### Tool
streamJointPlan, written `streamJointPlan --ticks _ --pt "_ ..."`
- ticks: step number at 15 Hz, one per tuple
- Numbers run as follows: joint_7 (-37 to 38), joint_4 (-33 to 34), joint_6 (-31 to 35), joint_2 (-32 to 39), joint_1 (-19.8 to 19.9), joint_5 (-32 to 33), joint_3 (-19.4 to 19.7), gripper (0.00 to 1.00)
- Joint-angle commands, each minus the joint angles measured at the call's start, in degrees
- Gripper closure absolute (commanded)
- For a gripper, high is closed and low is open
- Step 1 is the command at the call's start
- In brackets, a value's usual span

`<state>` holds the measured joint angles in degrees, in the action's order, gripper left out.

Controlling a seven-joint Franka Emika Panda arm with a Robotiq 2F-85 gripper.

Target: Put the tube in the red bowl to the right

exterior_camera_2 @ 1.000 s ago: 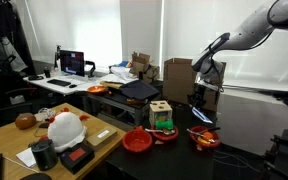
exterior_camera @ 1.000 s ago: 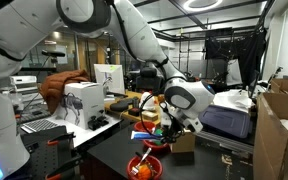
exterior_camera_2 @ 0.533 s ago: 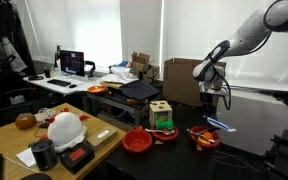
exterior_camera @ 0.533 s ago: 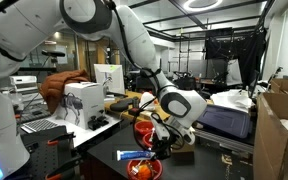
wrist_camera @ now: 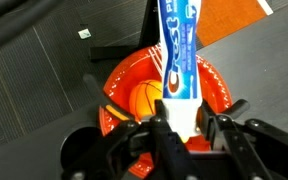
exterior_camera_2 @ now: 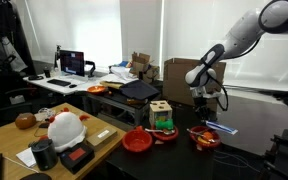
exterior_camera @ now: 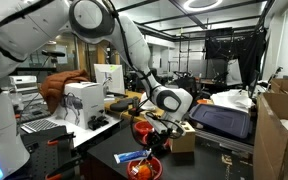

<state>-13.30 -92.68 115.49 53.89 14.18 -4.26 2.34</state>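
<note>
Where the tube sits: we see the tube (wrist_camera: 179, 55) pinched at its near end by the end effector (wrist_camera: 189, 128). Its length runs up the wrist view, across the red bowl (wrist_camera: 216, 92). We cannot tell whether it touches the bowl.
End effector: clenched on the tube, with its fingers (wrist_camera: 162, 135) pressing the flat white end from both sides.
Seen from outside: in an exterior view the tube (exterior_camera_2: 223, 129) is a pale strip sticking out sideways just above the bowl (exterior_camera_2: 206, 140).
Arm pose: in an exterior view the arm (exterior_camera_2: 246, 30) comes in from the upper right, bends down at the elbow and points its wrist at the desk. In both exterior views the wrist hangs over the bowl.
Writing: white letters run along the tube's blue band. They read "Crest".
Bowl contents: an orange ball (wrist_camera: 147, 97) lies inside, beside the tube's line.
Desk: the desk (wrist_camera: 44, 60) is dark under the bowl.
Neighbour: another red bowl (exterior_camera_2: 137, 141) stands well apart on the same desk.
</note>
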Motion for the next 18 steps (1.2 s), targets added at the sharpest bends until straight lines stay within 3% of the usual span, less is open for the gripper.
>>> streamJointPlan --ticks 1,12,18 --pt "-1.9 0.1 -1.0 -0.3 -1.4 3.2 0.3 0.9" --pt "-12.1 6.8 -2.4 3.5 0.0 3.8 -3.3 0.9" --pt "-19.9 10.4 -8.0 6.9 1.5 3.5 -5.9 0.9"
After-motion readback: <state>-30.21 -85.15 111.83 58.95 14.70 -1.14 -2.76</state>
